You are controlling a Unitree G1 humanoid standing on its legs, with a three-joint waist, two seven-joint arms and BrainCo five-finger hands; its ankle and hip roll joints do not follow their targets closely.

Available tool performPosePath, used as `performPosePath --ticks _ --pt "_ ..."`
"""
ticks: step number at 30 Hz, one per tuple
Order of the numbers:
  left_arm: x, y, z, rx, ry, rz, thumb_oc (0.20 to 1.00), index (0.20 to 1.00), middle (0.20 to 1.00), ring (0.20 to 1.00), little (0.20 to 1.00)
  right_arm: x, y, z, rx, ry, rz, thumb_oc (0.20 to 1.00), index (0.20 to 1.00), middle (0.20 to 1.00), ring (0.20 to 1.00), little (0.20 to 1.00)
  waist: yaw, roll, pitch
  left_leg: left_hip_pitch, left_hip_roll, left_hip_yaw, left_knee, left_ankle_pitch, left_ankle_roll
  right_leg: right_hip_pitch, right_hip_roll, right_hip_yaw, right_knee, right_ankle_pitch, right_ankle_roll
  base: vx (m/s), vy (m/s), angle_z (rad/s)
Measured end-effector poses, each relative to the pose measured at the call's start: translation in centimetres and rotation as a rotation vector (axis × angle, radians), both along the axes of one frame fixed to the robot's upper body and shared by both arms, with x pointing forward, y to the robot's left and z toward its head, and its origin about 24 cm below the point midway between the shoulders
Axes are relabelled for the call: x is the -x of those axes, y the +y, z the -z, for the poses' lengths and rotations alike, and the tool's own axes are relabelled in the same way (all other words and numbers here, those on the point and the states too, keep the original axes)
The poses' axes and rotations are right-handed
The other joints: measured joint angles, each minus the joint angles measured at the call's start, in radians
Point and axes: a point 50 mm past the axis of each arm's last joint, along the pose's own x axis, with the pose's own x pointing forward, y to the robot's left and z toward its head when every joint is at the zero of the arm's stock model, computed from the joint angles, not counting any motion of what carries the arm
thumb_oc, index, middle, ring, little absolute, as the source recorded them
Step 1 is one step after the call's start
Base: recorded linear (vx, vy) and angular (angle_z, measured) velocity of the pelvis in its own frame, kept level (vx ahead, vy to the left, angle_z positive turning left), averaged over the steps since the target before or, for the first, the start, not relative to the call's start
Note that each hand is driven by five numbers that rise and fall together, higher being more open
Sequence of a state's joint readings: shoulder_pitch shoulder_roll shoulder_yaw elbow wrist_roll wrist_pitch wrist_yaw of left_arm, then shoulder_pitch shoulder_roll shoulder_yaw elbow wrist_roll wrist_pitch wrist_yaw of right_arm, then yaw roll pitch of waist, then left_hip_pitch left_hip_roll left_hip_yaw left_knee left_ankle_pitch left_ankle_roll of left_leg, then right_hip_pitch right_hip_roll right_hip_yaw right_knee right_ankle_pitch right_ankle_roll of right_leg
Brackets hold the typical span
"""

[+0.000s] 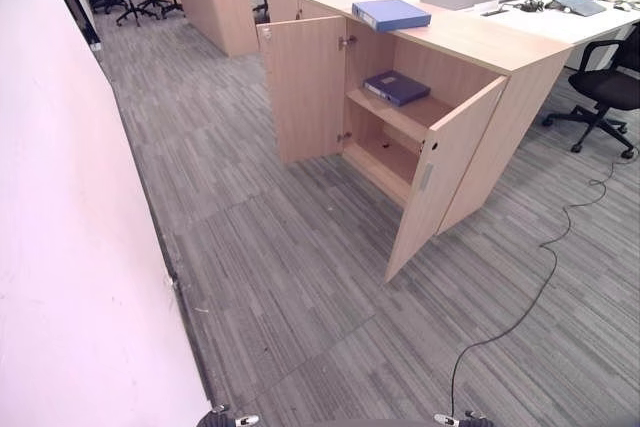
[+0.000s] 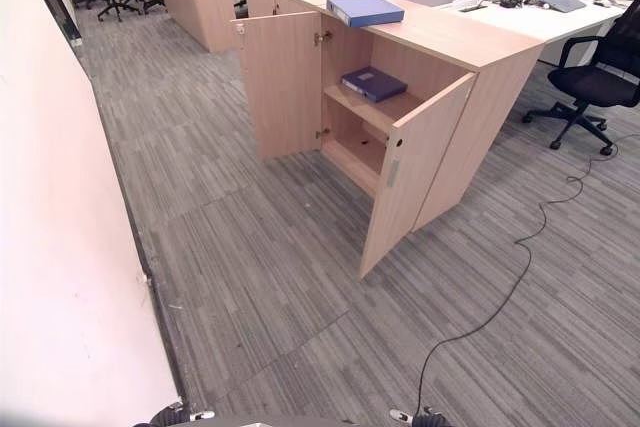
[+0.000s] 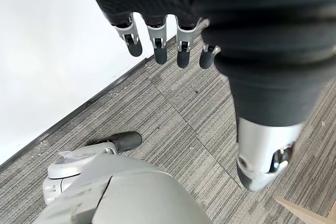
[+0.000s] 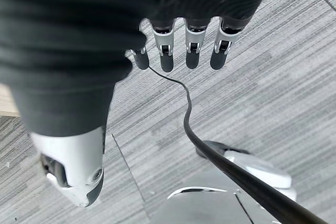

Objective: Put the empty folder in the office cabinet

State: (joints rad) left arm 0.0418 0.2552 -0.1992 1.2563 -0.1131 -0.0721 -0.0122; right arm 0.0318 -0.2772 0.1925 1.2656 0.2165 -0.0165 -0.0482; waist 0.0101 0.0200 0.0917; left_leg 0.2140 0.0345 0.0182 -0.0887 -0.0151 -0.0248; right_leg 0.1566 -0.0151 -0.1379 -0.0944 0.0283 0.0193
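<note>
Lying flat on the cabinet's top, a blue folder (image 1: 391, 14) sits toward one o'clock of the head view. The wooden office cabinet (image 1: 500, 52) stands beneath it with both doors swung open. A darker blue folder (image 1: 396, 87) rests on the upper shelf (image 1: 420, 117) inside. The right-hand door (image 1: 440, 175) hides part of the lower compartment, so its contents cannot be made out. Grey carpet (image 1: 300, 277) spreads between the camera and the cabinet. A black office chair (image 1: 605, 92) stands at three o'clock, partly cut off. The left hand (image 3: 157, 38) and right hand (image 4: 178, 45) hang over the carpet, fingers relaxed, holding nothing.
</note>
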Motion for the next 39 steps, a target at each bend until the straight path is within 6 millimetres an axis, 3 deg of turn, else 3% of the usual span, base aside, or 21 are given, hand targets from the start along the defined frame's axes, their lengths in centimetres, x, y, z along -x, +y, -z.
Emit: performPosePath --ticks 24,29,36,38,39 --pt "-0.3 -0.3 0.0 0.016 -0.011 -0.005 1.0 1.0 1.0 1.0 1.0 -0.1 -0.1 0.0 0.002 -0.004 0.007 1.0 1.0 1.0 1.0 1.0 -0.003 0.019 0.024 -0.019 0.0 -0.009 0.0 0.003 -0.004 -0.013 -0.001 -0.011 0.0 -0.001 -0.001 0.01 -0.004 0.01" --pt "-0.7 0.0 -0.1 0.018 -0.038 -0.072 1.0 1.0 1.0 1.0 1.0 -0.7 -0.9 -0.4 -0.019 -0.079 0.176 1.0 1.0 1.0 1.0 1.0 -0.006 0.022 0.027 -0.019 0.001 -0.02 0.001 0.006 -0.01 -0.004 0.0 -0.02 0.0 0.002 -0.007 0.02 -0.042 0.06" --pt "-1.1 0.1 -0.3 0.027 -0.075 -0.114 1.0 1.0 1.0 1.0 1.0 -1.4 -1.3 -0.7 -0.017 -0.117 0.213 1.0 1.0 1.0 1.0 1.0 -0.007 0.015 0.027 -0.019 0.006 -0.027 0.0 0.011 -0.017 0.0 0.002 -0.038 0.0 -0.004 -0.005 0.01 -0.069 0.06" --pt "-1.4 0.2 -0.4 0.027 -0.093 -0.153 1.0 1.0 1.0 1.0 1.0 -1.8 -1.1 -0.7 -0.02 -0.126 0.211 1.0 1.0 1.0 1.0 1.0 -0.004 0.004 0.033 -0.049 0.014 -0.025 0.027 0.01 -0.037 -0.012 0.014 -0.044 0.008 -0.007 -0.009 -0.17 -0.143 0.08" --pt "-2.8 0.6 -0.8 0.021 -0.136 -0.173 1.0 1.0 1.0 1.0 1.0 -3.2 -0.6 -0.9 -0.034 -0.161 0.2 1.0 1.0 1.0 1.0 1.0 0.0 -0.03 0.058 -0.153 0.004 -0.023 0.17 -0.003 -0.076 -0.066 -0.005 -0.046 0.038 -0.019 -0.027 -0.14 -0.118 0.19"
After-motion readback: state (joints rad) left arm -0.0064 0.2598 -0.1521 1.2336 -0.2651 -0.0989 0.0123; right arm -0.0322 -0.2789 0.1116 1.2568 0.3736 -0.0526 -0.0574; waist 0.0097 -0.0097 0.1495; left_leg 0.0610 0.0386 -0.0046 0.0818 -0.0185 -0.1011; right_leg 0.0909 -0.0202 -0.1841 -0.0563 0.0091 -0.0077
